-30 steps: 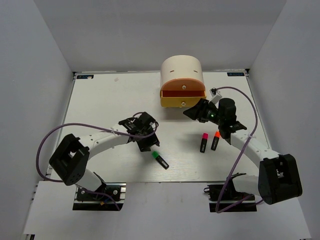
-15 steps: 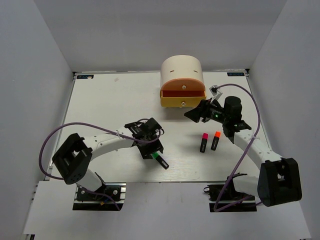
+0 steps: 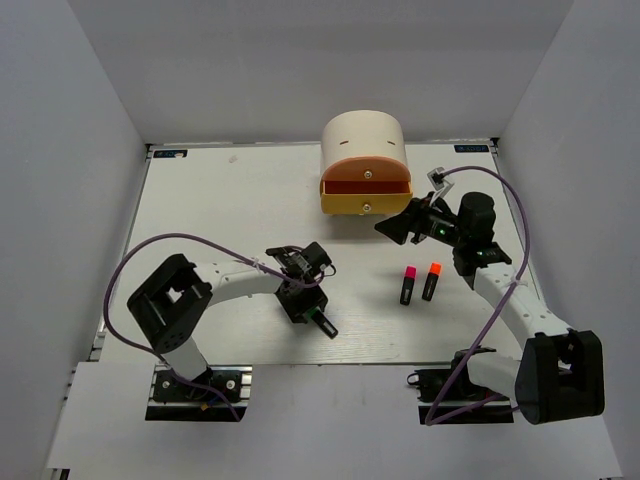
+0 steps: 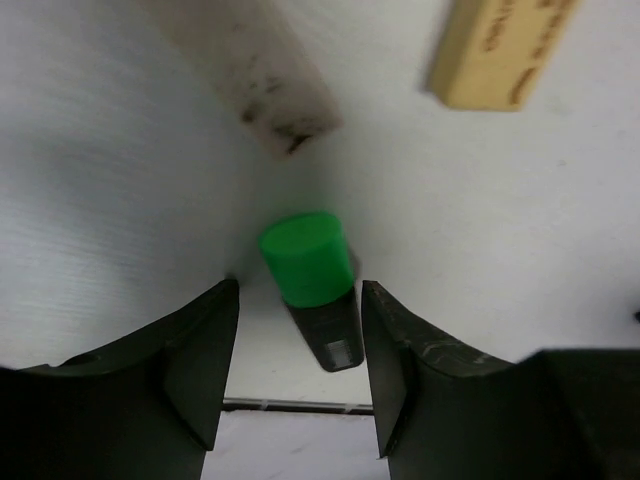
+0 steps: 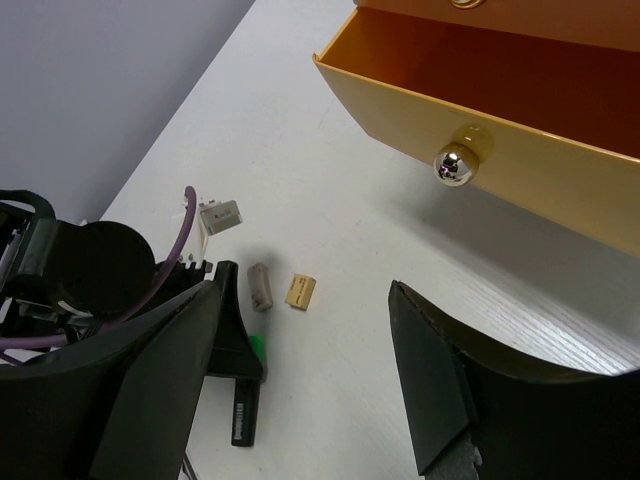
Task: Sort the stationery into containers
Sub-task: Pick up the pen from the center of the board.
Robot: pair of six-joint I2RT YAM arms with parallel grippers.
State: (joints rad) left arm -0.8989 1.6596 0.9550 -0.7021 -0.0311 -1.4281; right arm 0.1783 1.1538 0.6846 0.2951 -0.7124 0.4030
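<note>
Straddling the black highlighter with a green cap (image 4: 303,262), which lies on the white table (image 4: 100,150) near a grey eraser (image 4: 262,80), my left pincer (image 4: 298,300) is open. If I close on the round cap alone, I judge it may roll or squirt free.

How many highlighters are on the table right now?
3. The green-capped highlighter lies inside the open left gripper; the pink-capped highlighter and orange-capped highlighter lie side by side, right of centre. The drawers could hide more.
</note>
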